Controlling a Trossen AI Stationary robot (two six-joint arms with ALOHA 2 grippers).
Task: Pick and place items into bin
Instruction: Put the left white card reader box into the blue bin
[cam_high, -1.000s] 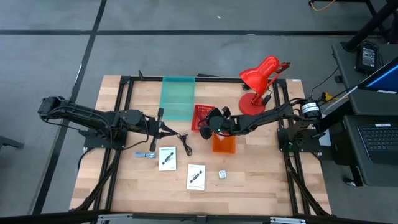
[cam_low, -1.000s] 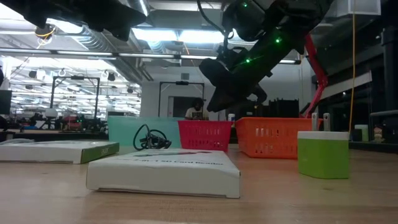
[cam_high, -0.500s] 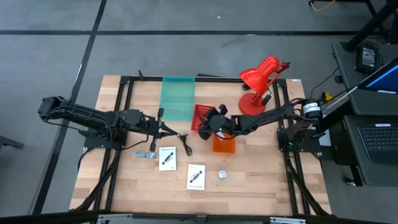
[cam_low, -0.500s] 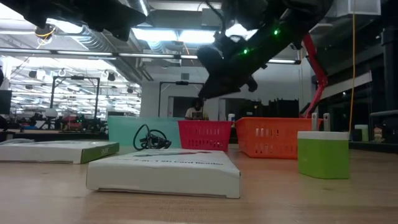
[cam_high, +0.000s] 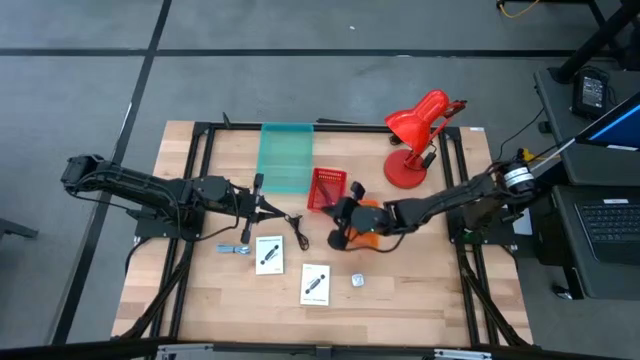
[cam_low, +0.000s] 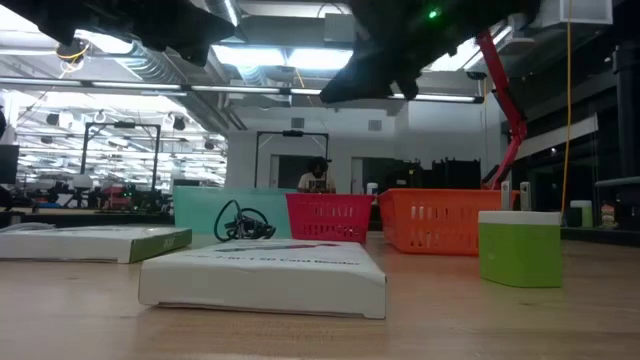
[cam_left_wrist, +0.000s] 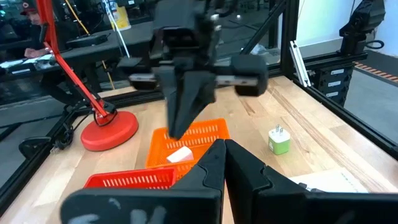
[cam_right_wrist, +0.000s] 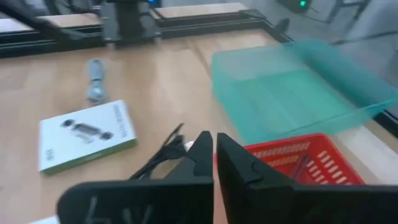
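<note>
My right gripper (cam_high: 339, 239) hangs shut and empty above the near-left corner of the orange basket (cam_high: 369, 221); the left wrist view shows it (cam_left_wrist: 178, 128) pointing down over a white piece (cam_left_wrist: 180, 154) lying in that basket. My left gripper (cam_high: 268, 207) waits shut at the left, holding nothing. Two white cards (cam_high: 268, 253) (cam_high: 316, 284) lie flat on the table. A black cable (cam_high: 296, 228) lies between them and the red basket (cam_high: 325, 187). A bluish piece (cam_high: 236, 249) and a small green-and-white plug (cam_high: 358, 281) rest on the wood.
A teal bin (cam_high: 286, 157) stands at the far middle, next to the red basket. A red desk lamp (cam_high: 418, 135) stands far right. Black frame rails run along the table's left and right sides. Bare wood lies along the near edge.
My right gripper has swung from above the red basket toward the table's near edge, to the orange basket's corner. It has also risen and rolled about its own line. Nothing on the table has shifted.
</note>
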